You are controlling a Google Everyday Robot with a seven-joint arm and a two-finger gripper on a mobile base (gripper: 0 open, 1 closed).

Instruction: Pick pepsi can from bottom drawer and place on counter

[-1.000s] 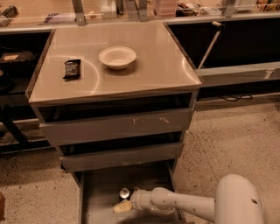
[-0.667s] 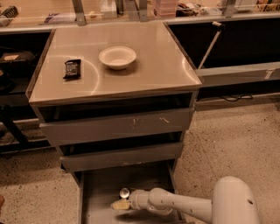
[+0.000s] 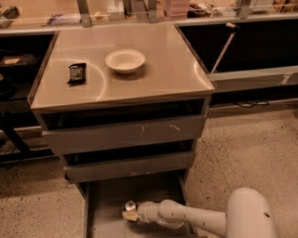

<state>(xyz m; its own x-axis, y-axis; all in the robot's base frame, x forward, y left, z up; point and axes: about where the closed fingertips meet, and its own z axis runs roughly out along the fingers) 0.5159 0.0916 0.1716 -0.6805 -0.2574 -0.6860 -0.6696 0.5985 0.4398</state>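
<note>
The pepsi can (image 3: 130, 205) stands upright in the open bottom drawer (image 3: 107, 204), and its silver lid shows from above. My gripper (image 3: 129, 215) reaches into the drawer from the right, its pale tip right against the near side of the can. The white arm (image 3: 195, 218) runs back to the lower right. The counter (image 3: 167, 69) is the tan-grey cabinet top above the drawers.
A white bowl (image 3: 125, 61) and a flat black snack packet (image 3: 77, 73) lie on the counter. Two closed grey drawers (image 3: 125, 132) sit above the open one. A cluttered shelf (image 3: 139, 11) runs along the back. Speckled floor (image 3: 251, 153) lies to the right.
The gripper has crept slightly in towards the can. The can has shifted slightly left; the bowl and packet have not moved.
</note>
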